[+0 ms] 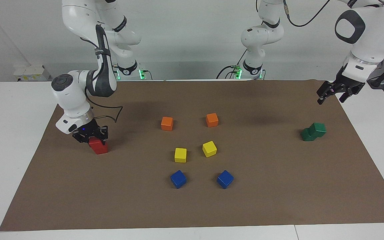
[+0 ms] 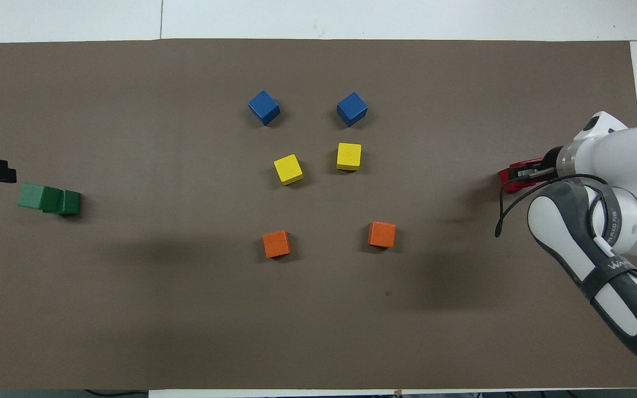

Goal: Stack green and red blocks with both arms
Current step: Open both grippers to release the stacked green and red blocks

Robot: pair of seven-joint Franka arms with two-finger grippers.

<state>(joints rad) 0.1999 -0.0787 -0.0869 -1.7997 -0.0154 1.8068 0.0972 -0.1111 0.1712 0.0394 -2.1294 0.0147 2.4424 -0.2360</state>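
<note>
Facing view shows the red blocks stacked one on the other toward the right arm's end of the bench, on the brown mat. The right gripper is down on the upper red block, and its fingers pinch that block from both sides; the lower red block sits directly under the fingers, on the mat. In the overhead view only a sliver of red shows past the right arm's wrist.

At the left arm's end lie the green blocks: one rests on the mat and the other sits on it, shifted to one side so that it overhangs. In the overhead view the pair appears as a lighter and a darker green face side by side. The left gripper hangs in the air over the mat's edge at that end, well apart from the green blocks and clear above them, with its fingers spread and nothing between them.

Between the two grippers, in the middle of the mat, stand six other cubes, each apart from its neighbours: two orange cubes closest to the robots, two yellow cubes next, and two blue cubes farthest from the robots.
</note>
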